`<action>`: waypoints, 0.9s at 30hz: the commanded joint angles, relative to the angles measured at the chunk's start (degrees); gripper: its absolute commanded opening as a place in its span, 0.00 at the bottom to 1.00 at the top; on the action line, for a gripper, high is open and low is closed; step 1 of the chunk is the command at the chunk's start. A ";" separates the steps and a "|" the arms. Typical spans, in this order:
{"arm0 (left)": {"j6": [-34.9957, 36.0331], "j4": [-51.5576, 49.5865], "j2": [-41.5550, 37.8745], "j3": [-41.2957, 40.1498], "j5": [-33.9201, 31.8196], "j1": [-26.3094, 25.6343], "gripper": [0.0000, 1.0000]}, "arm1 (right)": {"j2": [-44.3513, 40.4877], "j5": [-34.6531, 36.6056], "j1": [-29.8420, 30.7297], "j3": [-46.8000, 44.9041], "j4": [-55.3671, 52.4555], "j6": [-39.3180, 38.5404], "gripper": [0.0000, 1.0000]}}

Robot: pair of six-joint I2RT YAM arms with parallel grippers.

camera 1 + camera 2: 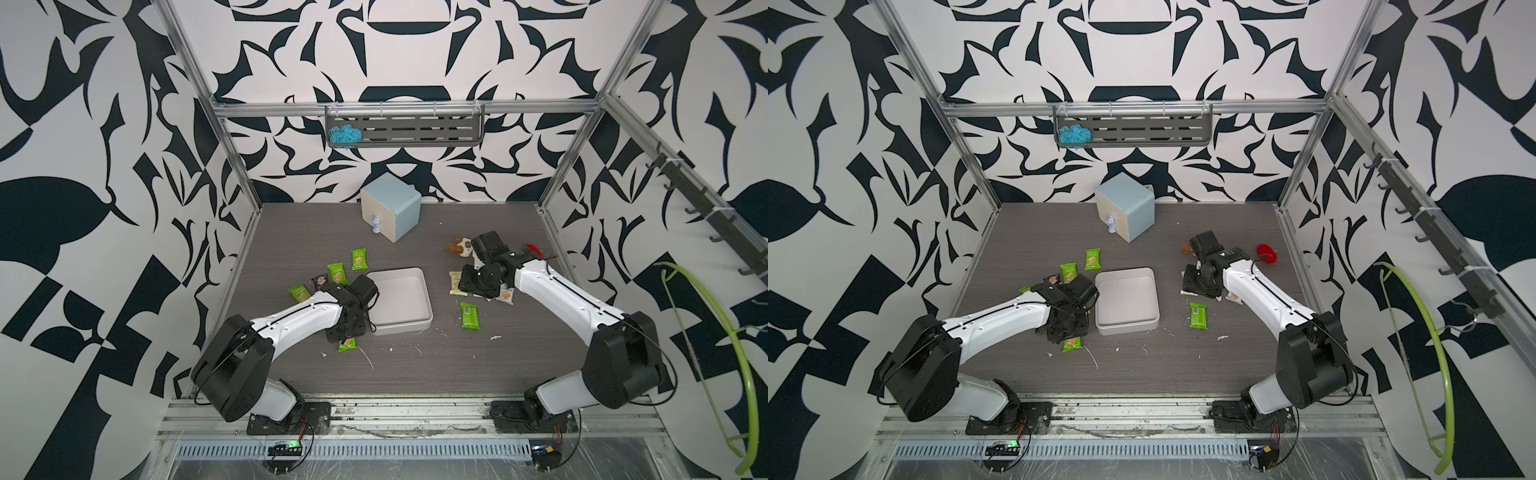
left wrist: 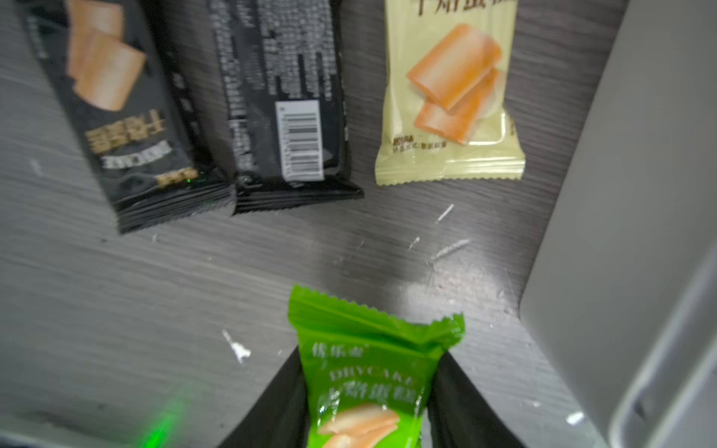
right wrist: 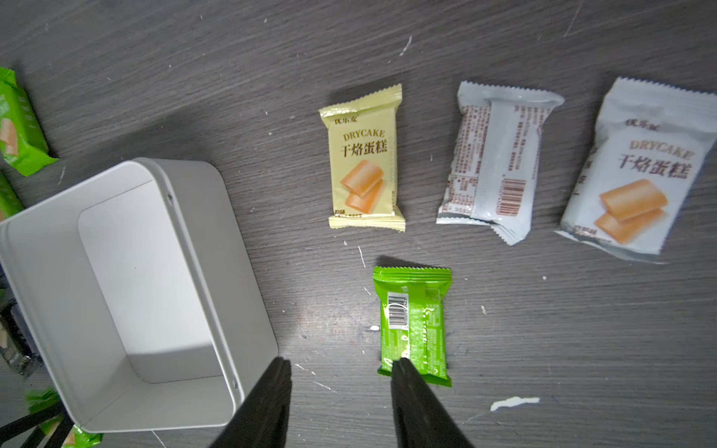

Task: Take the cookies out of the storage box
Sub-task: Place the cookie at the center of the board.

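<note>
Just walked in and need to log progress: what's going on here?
The cookies are being taken out of the storage box, which has nothing left in it. The left end effector is shut on a green cookie packet just outside the box. The right end effector is open and empty, above the table on the box's other side. The other packets lie scattered on the table either side of the box.
</note>
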 commanded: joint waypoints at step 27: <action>40.40 36.90 -5.85 1.01 -8.22 29.16 0.74 | -0.95 28.02 -16.48 -25.39 53.09 -25.02 0.49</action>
